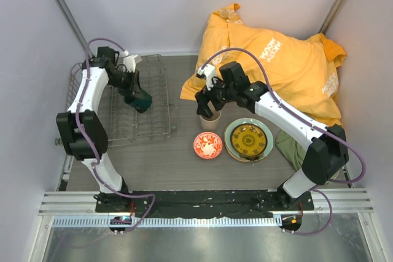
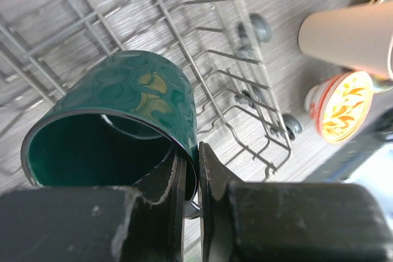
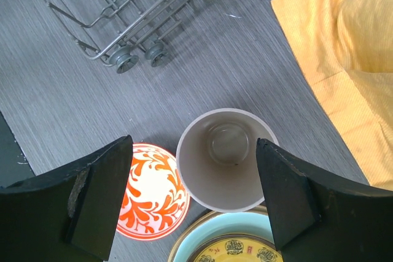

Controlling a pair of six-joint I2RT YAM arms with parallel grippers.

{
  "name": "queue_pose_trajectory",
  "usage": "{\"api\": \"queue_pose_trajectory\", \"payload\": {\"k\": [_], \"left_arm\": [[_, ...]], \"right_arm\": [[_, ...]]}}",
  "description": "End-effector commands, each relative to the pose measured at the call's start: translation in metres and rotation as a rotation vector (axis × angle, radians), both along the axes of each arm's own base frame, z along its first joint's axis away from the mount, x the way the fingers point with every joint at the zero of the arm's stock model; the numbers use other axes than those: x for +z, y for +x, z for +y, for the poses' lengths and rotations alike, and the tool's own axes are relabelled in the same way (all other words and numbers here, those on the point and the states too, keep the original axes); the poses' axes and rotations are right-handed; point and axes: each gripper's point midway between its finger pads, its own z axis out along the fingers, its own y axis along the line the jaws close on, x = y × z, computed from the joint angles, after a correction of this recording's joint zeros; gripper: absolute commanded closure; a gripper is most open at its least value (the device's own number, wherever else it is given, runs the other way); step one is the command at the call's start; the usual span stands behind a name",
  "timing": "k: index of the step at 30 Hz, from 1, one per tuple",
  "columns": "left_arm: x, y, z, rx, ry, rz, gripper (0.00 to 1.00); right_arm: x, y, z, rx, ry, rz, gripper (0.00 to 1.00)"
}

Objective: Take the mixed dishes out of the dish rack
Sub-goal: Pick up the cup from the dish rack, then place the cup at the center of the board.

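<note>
Top external: all out but, seemingly, dark green mug (image 1: pixel 142 101) clamped in left gripper (image 1: pixel 136 94) over dish rack (image 1: pixel 157 72); right gripper (image 1: pixel 208 107) wide open above beige cup (image 1: pixel 210 121).

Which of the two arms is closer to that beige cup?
Right. The right gripper, open, is above the beige cup. The left gripper is at the dish rack, pinching the wall of the dark green mug.
</note>
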Motion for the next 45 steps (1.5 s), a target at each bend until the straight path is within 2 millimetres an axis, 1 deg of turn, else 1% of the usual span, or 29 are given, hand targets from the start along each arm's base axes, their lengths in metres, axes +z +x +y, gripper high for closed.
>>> {"api": "queue_pose_trajectory", "payload": {"k": [1, 2, 3, 4, 6, 7, 9, 10, 12, 13, 15, 16, 17, 19, 20, 22, 24, 26, 30, 31, 32, 33, 35, 37, 38, 40, 42, 43, 45], "left_arm": [[0.07, -0.011, -0.022, -0.098, 0.129, -0.226, 1.0], [0.073, -0.019, -0.034, -0.137, 0.144, -0.233, 1.0], [0.08, -0.025, -0.036, -0.146, 0.175, -0.256, 1.0], [0.083, -0.031, -0.047, -0.188, 0.19, -0.273, 1.0], [0.09, -0.043, -0.051, -0.216, 0.234, -0.299, 1.0], [0.092, -0.051, -0.061, -0.252, 0.243, -0.309, 1.0], [0.099, -0.061, -0.063, -0.274, 0.285, -0.332, 1.0], [0.099, -0.067, -0.07, -0.311, 0.298, -0.344, 1.0], [0.105, -0.08, -0.074, -0.342, 0.314, -0.361, 1.0], [0.105, -0.087, -0.08, -0.375, 0.333, -0.371, 1.0], [0.1, -0.097, -0.084, -0.414, 0.363, -0.375, 1.0], [0.101, -0.106, -0.089, -0.442, 0.39, -0.401, 1.0], [0.092, -0.112, -0.09, -0.464, 0.412, -0.388, 1.0], [0.089, -0.125, -0.1, -0.516, 0.444, -0.412, 1.0], [0.081, -0.131, -0.101, -0.531, 0.457, -0.397, 1.0], [0.079, -0.14, -0.113, -0.575, 0.462, -0.416, 1.0], [0.079, -0.143, -0.119, -0.593, 0.48, -0.438, 1.0], [0.078, -0.14, -0.123, -0.608, 0.491, -0.443, 1.0], [0.082, -0.132, -0.138, -0.649, 0.512, -0.484, 1.0], [0.082, -0.127, -0.137, -0.645, 0.542, -0.493, 1.0], [0.076, -0.122, -0.14, -0.654, 0.568, -0.482, 1.0], [0.077, -0.12, -0.144, -0.671, 0.577, -0.494, 1.0], [0.067, -0.115, -0.151, -0.696, 0.6, -0.477, 1.0], [0.064, -0.11, -0.157, -0.722, 0.621, -0.484, 1.0], [0.057, -0.105, -0.161, -0.733, 0.632, -0.476, 1.0], [0.057, -0.097, -0.164, -0.736, 0.65, -0.489, 1.0], [0.048, -0.091, -0.167, -0.745, 0.675, -0.475, 1.0], [0.05, -0.087, -0.169, -0.746, 0.679, -0.484, 1.0], [0.045, -0.082, -0.171, -0.753, 0.692, -0.479, 1.0]], "right_arm": [[0.035, 0.006, -0.002, -0.033, 0.048, -0.112, 0.14], [0.037, 0.01, -0.005, -0.056, 0.041, -0.125, 0.14], [0.038, 0.012, -0.007, -0.073, 0.04, -0.134, 0.14], [0.042, 0.013, -0.009, -0.088, 0.04, -0.144, 0.14], [0.045, 0.022, -0.019, -0.146, 0.034, -0.164, 0.14], [0.048, 0.025, -0.022, -0.163, 0.039, -0.168, 0.14], [0.053, 0.031, -0.029, -0.196, 0.055, -0.173, 0.15], [0.055, 0.035, -0.035, -0.222, 0.066, -0.167, 0.14], [0.059, 0.041, -0.042, -0.248, 0.08, -0.172, 0.14], [0.06, 0.045, -0.048, -0.273, 0.088, -0.164, 0.15], [0.063, 0.048, -0.053, -0.286, 0.103, -0.16, 0.15], [0.063, 0.05, -0.056, -0.296, 0.107, -0.156, 0.15], [0.064, 0.053, -0.061, -0.315, 0.113, -0.152, 0.14], [0.067, 0.055, -0.064, -0.323, 0.124, -0.152, 0.14], [0.067, 0.057, -0.068, -0.336, 0.127, -0.148, 0.14], [0.068, 0.058, -0.07, -0.34, 0.134, -0.146, 0.14], [0.068, 0.06, -0.074, -0.353, 0.136, -0.143, 0.14], [0.067, 0.062, -0.078, -0.363, 0.135, -0.142, 0.14], [0.067, 0.061, -0.082, -0.367, 0.139, -0.142, 0.14], [0.067, 0.06, -0.084, -0.369, 0.138, -0.14, 0.14], [0.069, 0.06, -0.083, -0.366, 0.142, -0.143, 0.14], [0.067, 0.06, -0.084, -0.368, 0.14, -0.141, 0.14], [0.068, 0.059, -0.084, -0.364, 0.143, -0.143, 0.15], [0.068, 0.059, -0.084, -0.362, 0.144, -0.14, 0.15], [0.067, 0.059, -0.083, -0.36, 0.145, -0.133, 0.15], [0.065, 0.058, -0.082, -0.354, 0.145, -0.125, 0.14], [0.062, 0.058, -0.081, -0.35, 0.143, -0.117, 0.14], [0.062, 0.057, -0.081, -0.349, 0.143, -0.119, 0.15], [0.064, 0.057, -0.081, -0.347, 0.146, -0.121, 0.15]]}}
